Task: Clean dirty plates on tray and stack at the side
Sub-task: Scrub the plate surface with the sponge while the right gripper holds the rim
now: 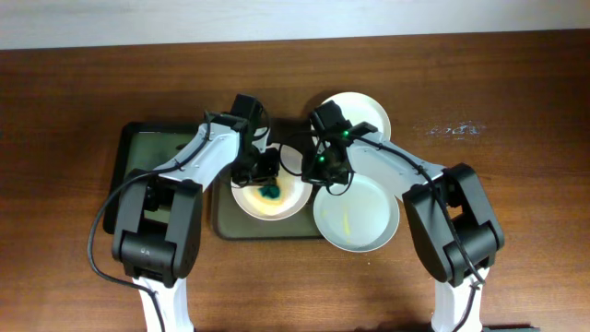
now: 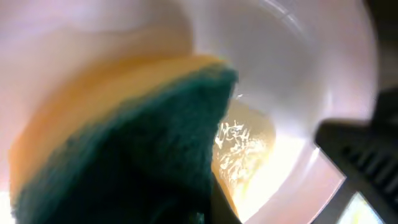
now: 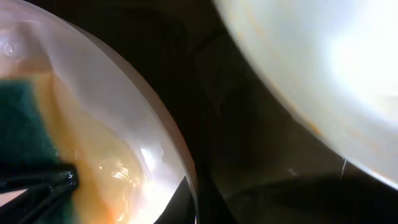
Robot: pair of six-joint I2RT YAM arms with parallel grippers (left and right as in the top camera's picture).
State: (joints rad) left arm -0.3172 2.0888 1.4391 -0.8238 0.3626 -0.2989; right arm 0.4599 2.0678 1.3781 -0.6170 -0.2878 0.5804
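A white plate (image 1: 277, 208) with a yellow smear sits on the olive-brown tray (image 1: 267, 231). My left gripper (image 1: 265, 175) is shut on a green-and-yellow sponge (image 1: 272, 191) and presses it into this plate. The left wrist view shows the sponge (image 2: 124, 143) close up on the plate (image 2: 280, 68). My right gripper (image 1: 318, 171) is shut on that plate's right rim, which passes between its fingers (image 3: 196, 199) in the right wrist view. A second plate (image 1: 355, 221) lies at the tray's right edge. A third plate (image 1: 364, 109) lies behind it on the table.
A green tray with a black rim (image 1: 138, 152) lies to the left of the olive tray. The brown table (image 1: 516, 111) stretches out on both sides. Both arms cross over the tray's back half.
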